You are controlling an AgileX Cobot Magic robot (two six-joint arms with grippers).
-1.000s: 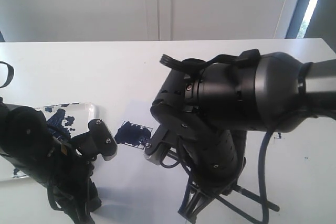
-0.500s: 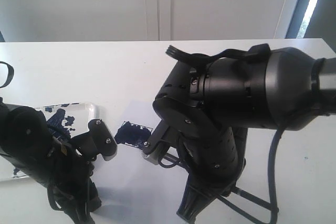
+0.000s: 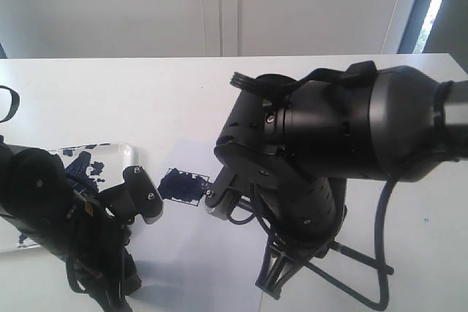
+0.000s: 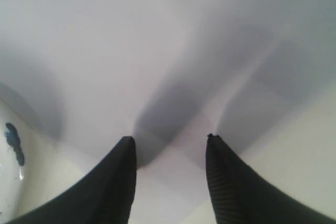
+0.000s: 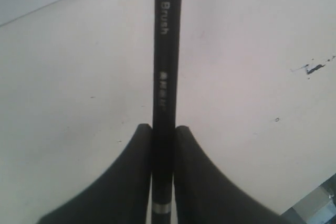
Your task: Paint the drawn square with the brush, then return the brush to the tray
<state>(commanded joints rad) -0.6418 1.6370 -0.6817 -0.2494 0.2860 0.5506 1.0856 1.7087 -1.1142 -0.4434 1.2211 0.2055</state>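
Far left, the tray (image 3: 130,153) sits on the table (image 3: 110,93), smeared with navy paint. My left arm covers its near part. In the left wrist view, one tray corner (image 4: 8,182) shows with a navy blot.

My left claw (image 3: 143,196) hangs right of the tray. Its jaws stand wide apart in the wrist view (image 4: 168,140), with only white surface between them. It is well away from the square, on the square's left.

The square (image 3: 183,184) lies on the paper (image 3: 183,253) between my two claws. It is mostly blotchy navy, with white gaps near its far edge.

My right claw (image 3: 213,199) sits well to the right of the square, and my right arm hides most of it. In the wrist view this claw (image 5: 163,127) is narrow and clamped on the brush (image 5: 163,66). The black handle runs straight out between the fingers, with "Brush" printed on it and a silvery band low in the grip. I cannot see the bristles, so I cannot tell whether they touch the square.
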